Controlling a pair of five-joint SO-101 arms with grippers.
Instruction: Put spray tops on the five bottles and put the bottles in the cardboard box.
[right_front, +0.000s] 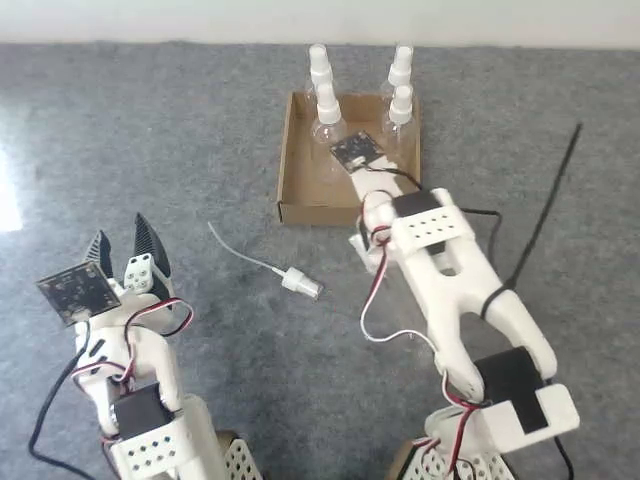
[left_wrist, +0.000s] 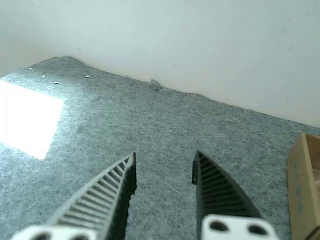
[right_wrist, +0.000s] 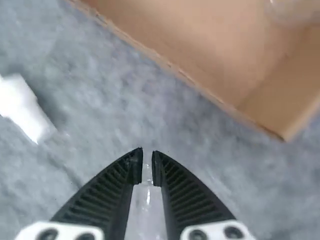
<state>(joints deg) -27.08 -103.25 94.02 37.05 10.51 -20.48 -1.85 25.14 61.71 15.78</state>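
Right gripper (right_wrist: 147, 150) pinches a clear bottle (right_wrist: 146, 194) — mostly hidden between its jaws — left gripper (left_wrist: 165, 154) partly open.

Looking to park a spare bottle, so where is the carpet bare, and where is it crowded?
Bare: the wide stretch left of the box, between the wall and the open left hand; also the carpet on the spray top's side away from the box. Crowded: the box front, where the right hand grips a clear bottle.
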